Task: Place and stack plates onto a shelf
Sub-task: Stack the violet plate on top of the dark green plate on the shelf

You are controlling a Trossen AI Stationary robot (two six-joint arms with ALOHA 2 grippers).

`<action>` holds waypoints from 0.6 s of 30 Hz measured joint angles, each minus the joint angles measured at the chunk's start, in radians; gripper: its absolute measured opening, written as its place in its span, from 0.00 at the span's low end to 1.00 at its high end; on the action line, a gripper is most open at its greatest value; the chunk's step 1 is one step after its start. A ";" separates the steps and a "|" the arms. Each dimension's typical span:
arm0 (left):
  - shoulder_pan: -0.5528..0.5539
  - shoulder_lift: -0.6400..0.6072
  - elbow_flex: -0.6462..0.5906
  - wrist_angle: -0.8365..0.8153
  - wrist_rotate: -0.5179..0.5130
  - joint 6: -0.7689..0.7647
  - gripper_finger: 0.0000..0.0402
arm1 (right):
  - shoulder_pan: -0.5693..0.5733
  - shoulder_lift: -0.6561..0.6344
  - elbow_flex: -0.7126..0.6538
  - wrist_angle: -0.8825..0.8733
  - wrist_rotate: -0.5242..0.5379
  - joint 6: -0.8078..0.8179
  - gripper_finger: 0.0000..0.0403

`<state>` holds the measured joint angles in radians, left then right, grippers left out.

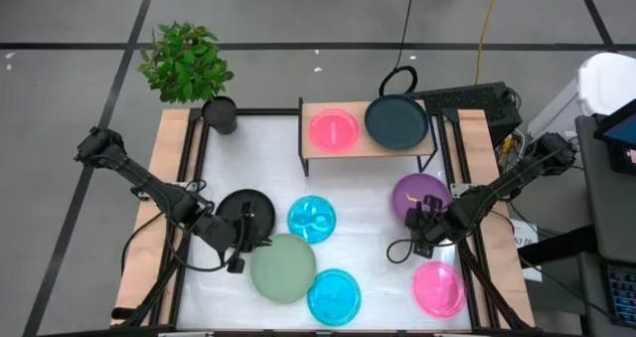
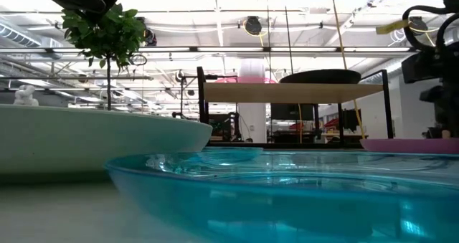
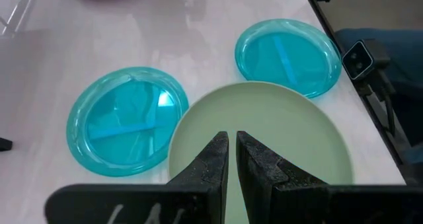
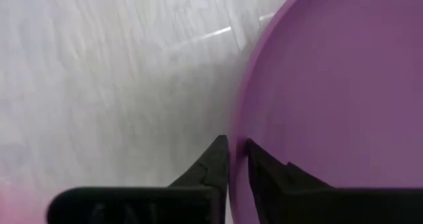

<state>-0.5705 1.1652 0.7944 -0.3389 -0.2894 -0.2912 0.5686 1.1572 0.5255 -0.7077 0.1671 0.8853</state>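
The shelf (image 1: pixel 370 148) stands at the table's far side with a pink plate (image 1: pixel 333 130) and a dark teal plate (image 1: pixel 396 121) side by side on its top. On the table lie a black plate (image 1: pixel 243 210), two cyan plates (image 1: pixel 311 219) (image 1: pixel 333 295), a sage green plate (image 1: pixel 282 267), a purple plate (image 1: pixel 419 193) and a second pink plate (image 1: pixel 438 287). My left gripper (image 3: pixel 232 145) hangs over the green plate (image 3: pixel 277 125) near its left edge, fingers almost together. My right gripper (image 4: pixel 236 148) is at the purple plate's near edge. My left gripper has both shut fingers over the sage green plate's inner face (image 3: pixel 232 118); I cannot tell whether they touch it. My right gripper pinches the purple plate's rim (image 4: pixel 238 128), one finger (image 4: pixel 261 168) inside the plate and one (image 4: pixel 213 164) outside, coming from above and the near side.
A potted plant (image 1: pixel 189 64) and its dark pot (image 1: pixel 220 114) stand at the far left corner. Wooden side strips (image 1: pixel 149 228) border the white table. Cables and a black box (image 1: pixel 467 103) sit beside the shelf's right end. In the low view the near cyan plate (image 2: pixel 287 193) fills the foreground.
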 joint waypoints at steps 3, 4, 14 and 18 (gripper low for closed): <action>0.000 0.000 0.000 0.000 -0.001 0.004 0.09 | 0.000 0.001 0.006 -0.006 0.002 -0.002 0.03; 0.000 0.000 0.000 0.000 -0.001 0.004 0.09 | 0.000 0.001 0.011 -0.009 0.001 -0.002 0.03; 0.000 0.000 0.000 0.000 -0.016 0.019 0.09 | 0.000 0.003 0.133 -0.012 -0.016 -0.008 0.02; 0.000 0.000 0.000 -0.001 -0.034 0.020 0.09 | 0.000 0.003 0.176 -0.036 -0.018 -0.012 0.01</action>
<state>-0.5705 1.1652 0.7944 -0.3397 -0.3238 -0.2708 0.5690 1.1603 0.7012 -0.7441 0.1492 0.8734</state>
